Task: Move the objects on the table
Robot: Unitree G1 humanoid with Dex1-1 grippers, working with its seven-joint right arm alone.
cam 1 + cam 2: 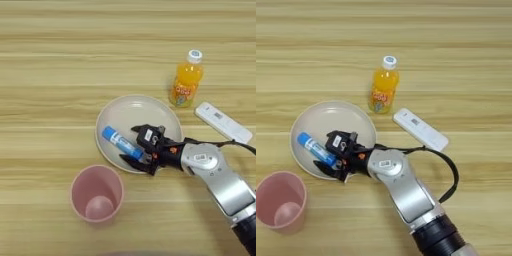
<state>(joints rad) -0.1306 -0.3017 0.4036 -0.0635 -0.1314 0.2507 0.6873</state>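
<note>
A round beige plate [136, 109] lies in the middle of the light-yellow wooden table [60, 60]. Inside it, toward its left side, a blue tube [120, 141] with a white label lies slanted. My right gripper [129, 144] reaches in from the lower right over the plate's near edge. It is open, with one black finger on each side of the tube's right end. A small orange-juice bottle [186, 80] with a white cap stands upright beyond the plate to the right, apart from the gripper.
A pink cup [97, 193] stands open side up just in front of the plate, to the left. A flat white oblong device [222, 122] lies right of the plate, behind my forearm [401, 187]. A black cable loops off the arm.
</note>
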